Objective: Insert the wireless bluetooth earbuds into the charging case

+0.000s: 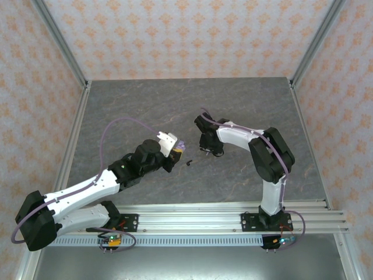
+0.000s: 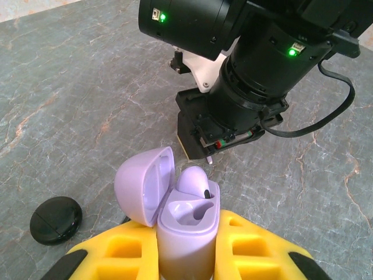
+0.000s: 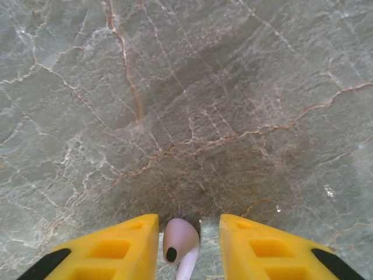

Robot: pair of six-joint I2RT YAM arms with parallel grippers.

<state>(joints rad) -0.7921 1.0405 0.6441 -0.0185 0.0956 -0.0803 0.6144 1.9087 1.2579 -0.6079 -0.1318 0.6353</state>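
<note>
1. My left gripper point(image 2: 186, 248) is pressed together on the lavender charging case point(image 2: 185, 230) and holds it upright, the lid point(image 2: 143, 184) hinged open to the left.
2. One lavender earbud point(image 2: 193, 179) sits in the far socket. The near socket point(image 2: 185, 211) looks empty, so I judge the case half filled.
3. My right gripper point(image 3: 187, 221) has the second lavender earbud point(image 3: 179, 245) between its fingers, lying flat on the table point(image 3: 175, 87). I see a thin gap on the right side of it, so I cannot tell if it is truly pinched or only sits between the fingers.
4. First I should make sure of the grip. The earbud is tiny and smooth, and it could twist or slip out if squeezed off its middle.
5. From the left wrist view, the right gripper stands behind and well below the case, not over it. I think the move is long: lift well up from the table, then come over the open socket, well away from the lid.
6. The stem must go down into the socket first, so I would turn the wrist until the stem points into the hole, and only then lower slowly.
7. The left gripper should not move at all; a small tilt would spoil the alignment.
8. The black earbud point(image 1: 189, 163) and the black case point(image 2: 56, 219) lie on the table nearby; I judge they are for later.
</note>
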